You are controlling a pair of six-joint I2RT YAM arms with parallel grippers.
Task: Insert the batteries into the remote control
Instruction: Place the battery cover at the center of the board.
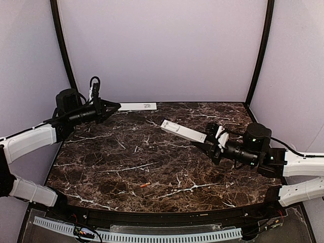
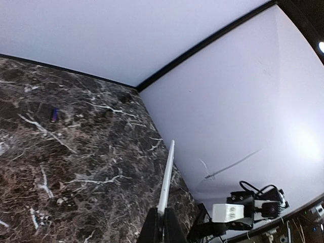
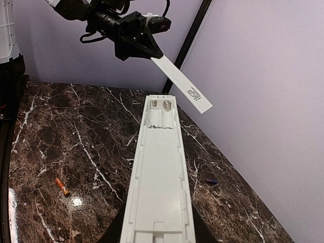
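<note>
Here, the left claw [image 1: 115,107] is pinched shut on one end of the cover [image 1: 137,107], a thin white strip held in the air at the far left of the counter [image 1: 101,162], close to the back wall. From the right wrist view the cover [image 3: 182,86] slants down and to the right from the claw [image 3: 152,53], and its free end carries a small block of dark print, too fine to read. The left wrist view shows the strip [image 2: 167,177] edge-on, running straight out from between the fingers [image 2: 151,229].

The right claw [image 1: 208,140] is partly closed around the near end of the remote [image 1: 182,131], gripping it by its long sides. The remote points away from the claw toward the far left, over the right half of the counter and lifted off it. Its back faces up. In the right wrist view the battery bay [image 3: 159,119] at the far end lies uncovered, showing white plastic and two metal contacts at the far wall. No writing shows on the remote [image 3: 159,177] itself.

An orange battery [image 1: 145,185] lies on the counter, near the front and about mid-width, well apart from both claws. A dark blue battery [image 3: 211,180] lies on the counter behind the remote, toward the back wall; no label can be made out on either.
</note>
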